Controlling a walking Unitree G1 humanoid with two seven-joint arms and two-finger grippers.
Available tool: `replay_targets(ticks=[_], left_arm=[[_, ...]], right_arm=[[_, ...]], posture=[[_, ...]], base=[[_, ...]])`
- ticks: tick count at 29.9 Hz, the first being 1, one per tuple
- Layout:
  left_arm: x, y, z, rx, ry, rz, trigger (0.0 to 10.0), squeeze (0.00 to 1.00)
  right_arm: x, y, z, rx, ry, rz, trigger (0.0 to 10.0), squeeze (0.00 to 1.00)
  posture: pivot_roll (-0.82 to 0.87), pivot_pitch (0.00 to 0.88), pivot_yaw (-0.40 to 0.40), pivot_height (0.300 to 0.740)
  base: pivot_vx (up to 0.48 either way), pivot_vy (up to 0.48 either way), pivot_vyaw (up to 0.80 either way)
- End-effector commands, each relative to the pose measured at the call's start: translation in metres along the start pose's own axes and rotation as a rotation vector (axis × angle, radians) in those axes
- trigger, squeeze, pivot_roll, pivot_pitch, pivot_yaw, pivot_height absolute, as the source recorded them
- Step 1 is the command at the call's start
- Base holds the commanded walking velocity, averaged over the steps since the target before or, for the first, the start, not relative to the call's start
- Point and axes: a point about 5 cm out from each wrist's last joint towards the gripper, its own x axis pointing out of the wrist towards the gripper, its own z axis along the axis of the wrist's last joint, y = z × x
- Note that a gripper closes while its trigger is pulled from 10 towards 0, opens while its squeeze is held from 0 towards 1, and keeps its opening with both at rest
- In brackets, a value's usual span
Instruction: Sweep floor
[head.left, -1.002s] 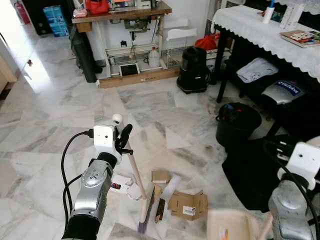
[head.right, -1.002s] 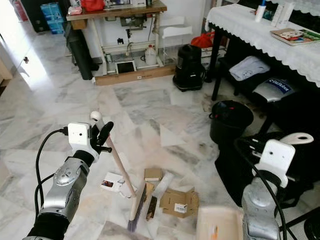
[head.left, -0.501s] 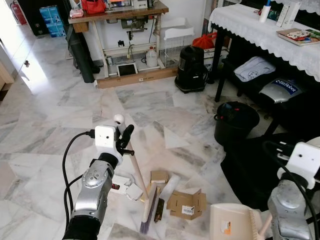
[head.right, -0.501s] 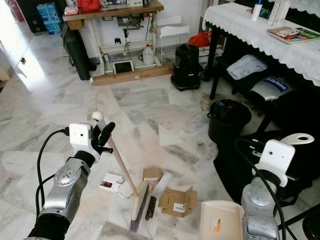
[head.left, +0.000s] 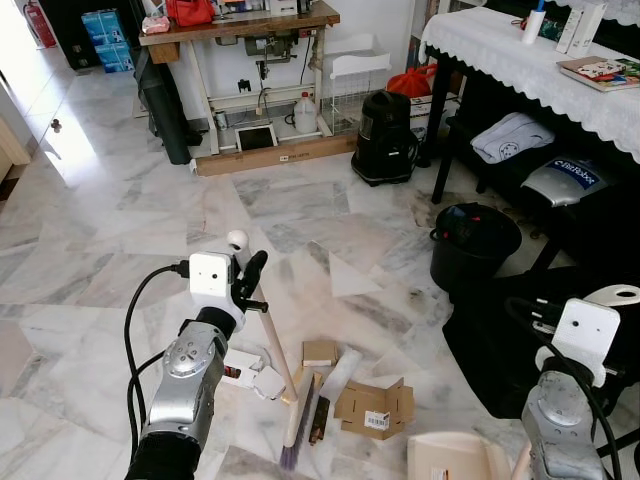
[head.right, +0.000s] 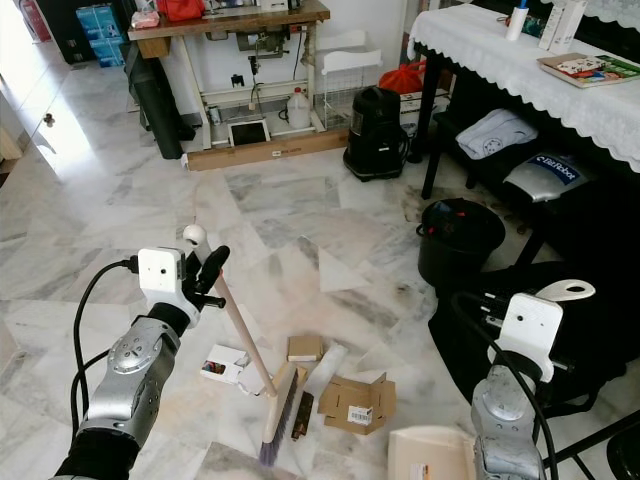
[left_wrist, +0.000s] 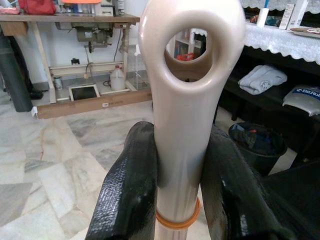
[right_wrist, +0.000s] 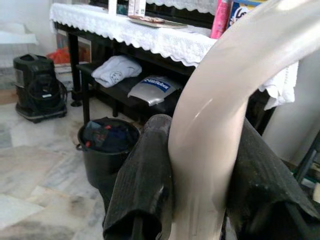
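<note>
Black fingers, left: the left gripper is closed around the cream broom handle, one finger pressed to each side just below the ring-shaped end.
Black fingers, right: the right gripper clamps the cream dustpan handle between its two fingers.
Broom: the broom slants from the left gripper down to the marble floor, its brush head resting on the tiles in front of the robot.
Dustpan: the cream dustpan sits low at the frame's lower edge, right of the brush head and apart from it.
Litter: a flattened cardboard box, a small brown box, a pale rolled piece and a white packet lie around the brush head; the packet is on its left, the rest on its right.
Right side: a black bucket stands on the floor beside a dark table with a white lace cloth; folded clothes lie beneath it.
Far end: a black vacuum cleaner stands by the table leg, and a wooden workbench stands against the wall with a white jug under it.
</note>
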Motion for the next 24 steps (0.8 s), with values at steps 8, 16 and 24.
replay_targets(ticks=[8,16,24], left_arm=[[0.0007,0.0013,0.0087,0.005,-0.032,0.002,10.0,0.00],[0.0004,0.0011,0.0088,0.005,-0.033,0.000,10.0,0.00],[0.0005,0.0009,0.0087,0.005,-0.032,-0.001,10.0,0.00]], right_arm=[[0.0028,0.0093,0.0064,0.034,-0.042,0.045,10.0,0.00],[0.0030,0.0114,0.0086,0.036,-0.060,0.058,10.0,0.00],[0.0047,0.0116,0.0093,0.025,-0.071,0.063,10.0,0.00]], posture=[[-0.11,0.000,0.054,0.740],[-0.11,0.000,0.055,0.740],[-0.11,0.000,0.055,0.740]], base=[[0.000,0.000,0.00],[0.000,0.000,0.00],[0.000,0.000,0.00]])
